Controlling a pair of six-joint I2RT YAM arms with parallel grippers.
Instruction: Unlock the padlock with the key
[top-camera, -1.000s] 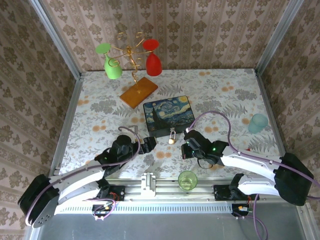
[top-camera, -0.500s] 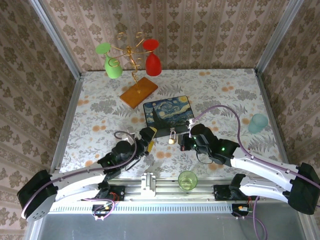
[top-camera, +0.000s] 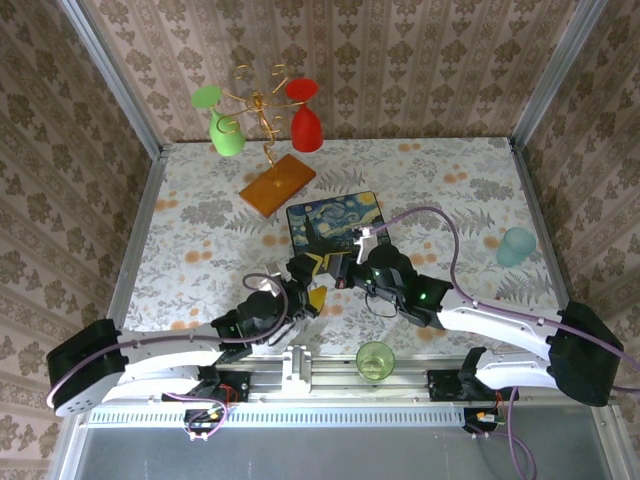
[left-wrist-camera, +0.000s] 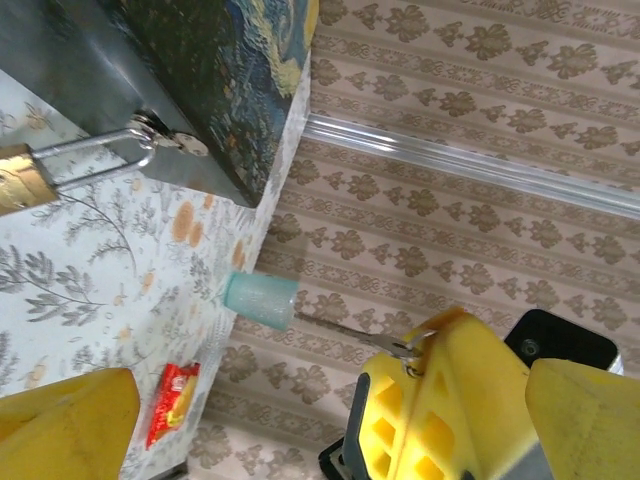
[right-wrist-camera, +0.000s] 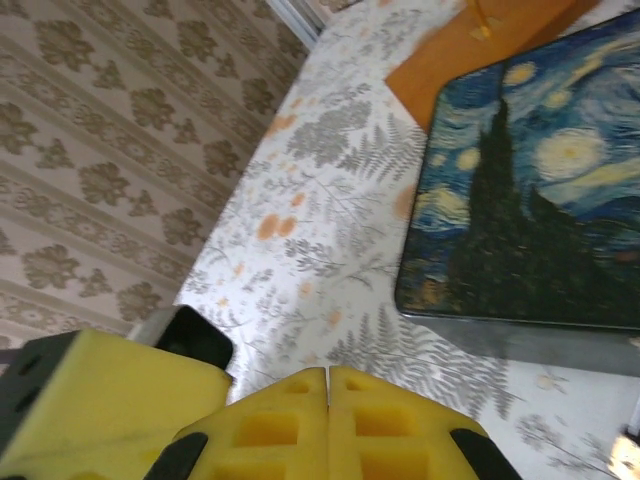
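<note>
Floral cloth over the bench (top-camera: 200, 215), patterned wallpaper on every side. The left end effector (top-camera: 316, 280) is spread wide with nothing between its yellow fingers (left-wrist-camera: 65, 420), and it sits just on the near side of the painted box (top-camera: 335, 222). Facing it from the right, the right end effector (right-wrist-camera: 328, 392) is clamped tight, pads pressed together. In the left wrist view a thin silver sliver pokes out of those pads. That's the key (left-wrist-camera: 345, 332), seen edge-on, up in the air and not touching the lock. The padlock (left-wrist-camera: 18, 178) lies with its brass body on the cloth at the box's near face, its shackle threaded through the hasp (left-wrist-camera: 165, 135). Further out there's a green cup (top-camera: 375, 358) at the near edge between the arm bases, a teal cup (top-camera: 517, 245) far over on the right, and a red packet (left-wrist-camera: 172, 400) on the cloth. At the far left of the box stands a wire stand (top-camera: 277, 184) on a wooden base, carrying a green glass (top-camera: 225, 135) and a red glass (top-camera: 307, 128).
</note>
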